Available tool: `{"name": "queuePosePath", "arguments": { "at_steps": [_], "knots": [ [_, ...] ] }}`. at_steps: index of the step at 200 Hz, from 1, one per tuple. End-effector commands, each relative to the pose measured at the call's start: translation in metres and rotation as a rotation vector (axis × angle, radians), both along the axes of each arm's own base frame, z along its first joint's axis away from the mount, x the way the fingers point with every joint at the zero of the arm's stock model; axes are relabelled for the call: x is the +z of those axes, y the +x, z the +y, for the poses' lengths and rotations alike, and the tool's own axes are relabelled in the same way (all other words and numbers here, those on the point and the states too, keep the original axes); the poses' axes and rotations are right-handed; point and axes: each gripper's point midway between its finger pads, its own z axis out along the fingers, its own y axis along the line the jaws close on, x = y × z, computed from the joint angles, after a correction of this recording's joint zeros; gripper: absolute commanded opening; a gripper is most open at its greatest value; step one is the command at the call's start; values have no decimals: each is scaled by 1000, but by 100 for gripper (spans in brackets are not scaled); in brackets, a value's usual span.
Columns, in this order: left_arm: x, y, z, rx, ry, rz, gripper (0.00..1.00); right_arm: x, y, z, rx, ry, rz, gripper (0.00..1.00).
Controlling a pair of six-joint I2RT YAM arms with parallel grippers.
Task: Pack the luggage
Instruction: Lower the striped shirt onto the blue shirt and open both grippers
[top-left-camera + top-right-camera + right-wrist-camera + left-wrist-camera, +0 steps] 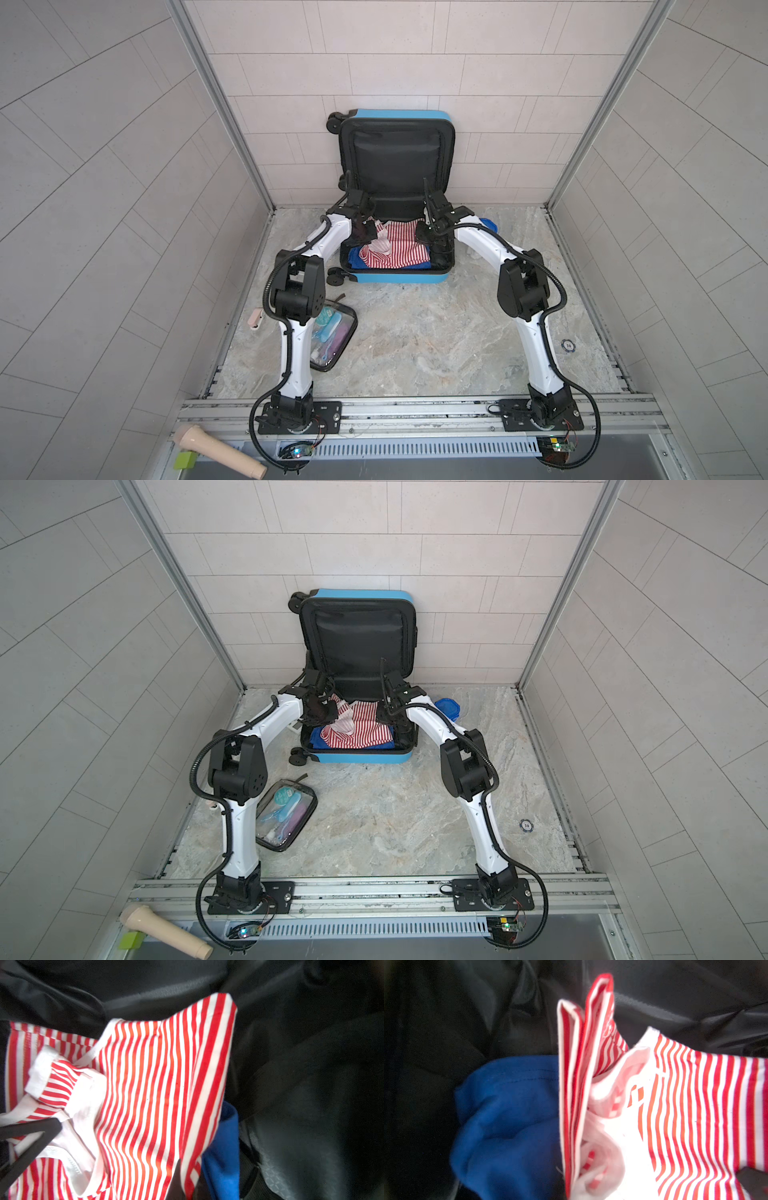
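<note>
The luggage (399,279) (357,757) lies open at the back of the table. Its black-lined lid (395,162) leans on the wall. In the lower half a red-and-white striped garment (395,249) (357,729) lies over a blue cloth (357,257) (508,1115). My left gripper (374,236) (328,715) is shut on the garment's left edge. My right gripper (420,235) (381,717) is shut on its right edge, and both hold the cloth lifted just above the case. Both wrist views show the striped garment (695,1105) (155,1084) bunching toward the jaws, which it hides.
A clear black-trimmed toiletry pouch (332,336) (286,812) lies by the left arm. A blue lidded container (449,708) sits behind the right arm. A poker chip (568,344) lies at the right. A beige mallet (216,451) and a green block (185,459) rest on the front rail.
</note>
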Motion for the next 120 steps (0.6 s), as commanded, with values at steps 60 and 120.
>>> {"name": "queuePosePath", "arguments": {
  "at_steps": [60, 120],
  "knots": [
    [-12, 5, 13, 11, 32, 43, 0, 28, -5, -33, -20, -26, -45, 40],
    [-13, 4, 17, 10, 47, 49, 0, 70, -10, -38, -24, -26, -125, 55]
  ]
}}
